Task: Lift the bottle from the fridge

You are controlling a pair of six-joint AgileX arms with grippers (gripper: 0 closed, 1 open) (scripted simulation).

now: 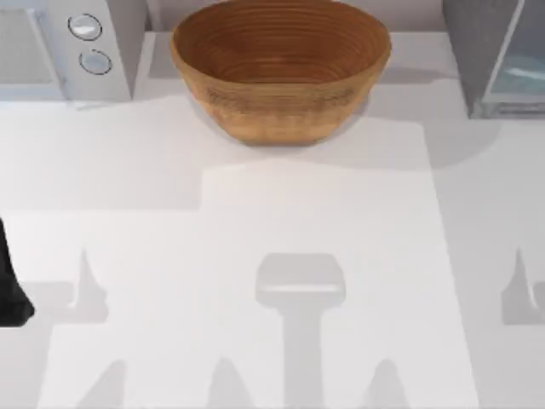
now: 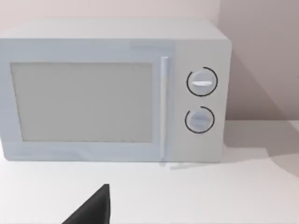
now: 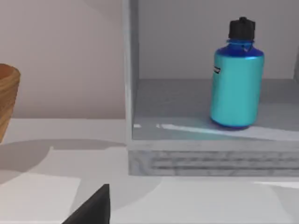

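Right claw point(image 3: 93, 207) state unclear; bottle point(image 3: 236, 77) upright in fridge point(image 3: 187, 158), well apart.

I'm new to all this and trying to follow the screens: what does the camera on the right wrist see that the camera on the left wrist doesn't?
Right wrist view: the bottle standing upright on the floor of the open fridge, with the edge of the wooden bowl off to one side.

Left wrist view: the light-grey appliance with its two round knobs, door shut.

Both share the white table and the pale wall behind, plus a dark piece of each arm's own gripper at the frame's edge.
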